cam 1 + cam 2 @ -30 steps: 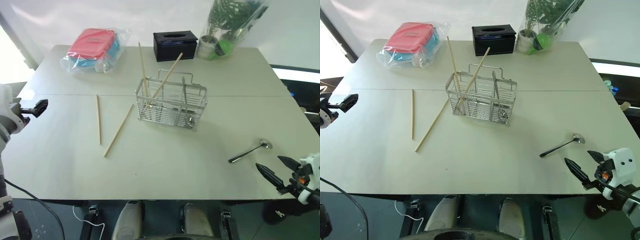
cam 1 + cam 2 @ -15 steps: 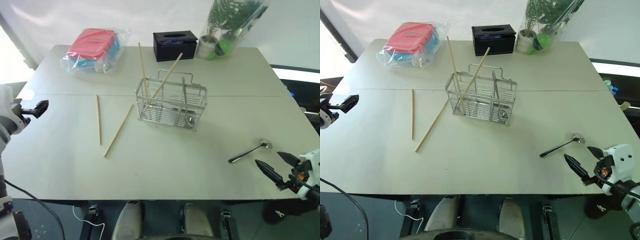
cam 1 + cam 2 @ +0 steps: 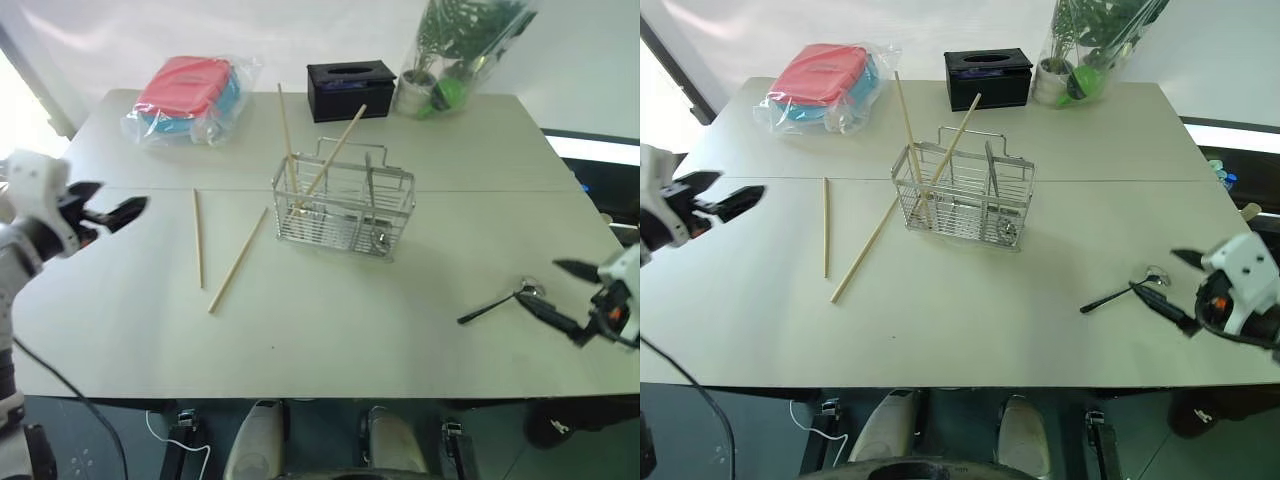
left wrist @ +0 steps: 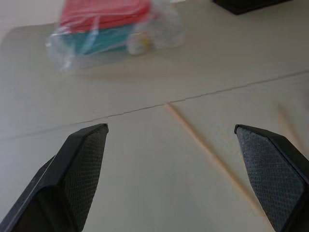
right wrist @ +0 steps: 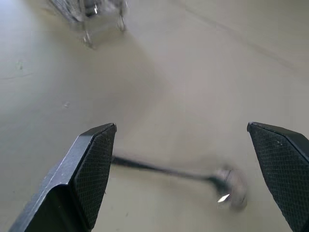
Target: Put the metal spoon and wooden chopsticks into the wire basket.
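Observation:
The wire basket (image 3: pixel 345 210) stands mid-table with two wooden chopsticks (image 3: pixel 286 140) leaning in its left compartment. Two more chopsticks (image 3: pixel 197 238) lie flat on the table to its left. One of them (image 4: pixel 203 145) runs between the fingers in the left wrist view. My left gripper (image 3: pixel 122 197) hovers open, left of those loose sticks and apart from them. The metal spoon (image 3: pixel 497 305) lies near the right front of the table. My right gripper (image 3: pixel 538 281) is open just right of the spoon's bowl, and the spoon (image 5: pixel 178 171) lies crosswise between its fingers, not gripped.
A red and blue bundle in a clear plastic bag (image 3: pixel 190 95) sits at the back left. A black tissue box (image 3: pixel 350 88) and a wrapped potted plant (image 3: pixel 450 55) stand along the back edge. The table's right edge runs close to my right gripper.
My left gripper swung rightward over the table toward the loose chopsticks. My right gripper rose, moved forward and rolled, coming up beside the spoon's bowl. Nothing on the table moved.

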Controlling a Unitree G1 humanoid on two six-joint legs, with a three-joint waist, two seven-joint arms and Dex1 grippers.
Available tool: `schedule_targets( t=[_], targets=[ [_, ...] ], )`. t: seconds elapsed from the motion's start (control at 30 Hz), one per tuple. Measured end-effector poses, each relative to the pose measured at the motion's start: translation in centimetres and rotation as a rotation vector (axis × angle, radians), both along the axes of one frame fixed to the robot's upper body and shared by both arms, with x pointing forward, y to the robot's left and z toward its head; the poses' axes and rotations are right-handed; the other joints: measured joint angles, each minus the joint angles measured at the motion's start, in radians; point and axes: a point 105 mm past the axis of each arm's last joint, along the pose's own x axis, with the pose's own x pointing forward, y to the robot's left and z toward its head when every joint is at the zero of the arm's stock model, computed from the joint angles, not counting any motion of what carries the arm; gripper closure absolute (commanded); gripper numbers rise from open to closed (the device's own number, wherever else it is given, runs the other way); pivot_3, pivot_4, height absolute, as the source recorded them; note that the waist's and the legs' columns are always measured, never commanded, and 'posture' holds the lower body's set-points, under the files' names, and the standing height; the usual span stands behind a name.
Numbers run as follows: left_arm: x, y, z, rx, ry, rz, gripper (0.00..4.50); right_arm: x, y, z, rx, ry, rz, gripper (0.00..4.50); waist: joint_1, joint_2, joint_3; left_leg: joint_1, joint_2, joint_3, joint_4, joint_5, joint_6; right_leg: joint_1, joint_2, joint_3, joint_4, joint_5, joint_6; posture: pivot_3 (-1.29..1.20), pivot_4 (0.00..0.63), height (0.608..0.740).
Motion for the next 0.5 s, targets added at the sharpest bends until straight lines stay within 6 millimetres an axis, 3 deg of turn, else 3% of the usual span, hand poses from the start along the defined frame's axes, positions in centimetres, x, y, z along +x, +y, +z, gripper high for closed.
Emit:
schedule_targets(
  t=[0.1,0.2,0.33,0.5],
  targets=[
    [-1.1,-5.1,1.9,0.070,-0.019,-0.281,0.08,2.0,0.3,2.2,-0.181,0.011,0.163,0.00,-0.005,0.005,0.003,-0.001,0.000,0.003,-0.001,0.000,0.000,-0.001,-0.001,0.000,-0.003,0.001,-0.001,0.00,0.150,0.709],
    [-1.9,-8.1,2.6,0.110,-0.018,-0.450,0.08,3.4,0.9,2.6,-0.300,0.048,0.319,0.00,-0.009,0.005,0.003,-0.001,0.000,0.003,-0.002,0.002,0.003,0.000,0.000,0.000,-0.003,0.000,0.000,0.00,0.150,0.709],
    [-2.6,-9.9,2.5,0.109,0.024,-0.582,0.08,4.2,1.1,0.6,-0.442,0.176,0.502,0.00,-0.018,0.004,0.004,-0.002,0.000,0.003,-0.004,0.002,0.005,0.003,0.000,0.000,-0.001,0.000,0.009,0.00,0.150,0.709],
    [-3.2,-10.8,2.6,0.103,0.036,-0.650,0.08,5.2,-1.0,-2.1,-0.698,0.318,0.645,0.00,-0.029,0.004,0.004,0.000,0.000,0.003,-0.005,0.002,0.005,0.003,0.000,0.000,0.003,-0.002,0.012,0.00,0.150,0.709]
  ],
)
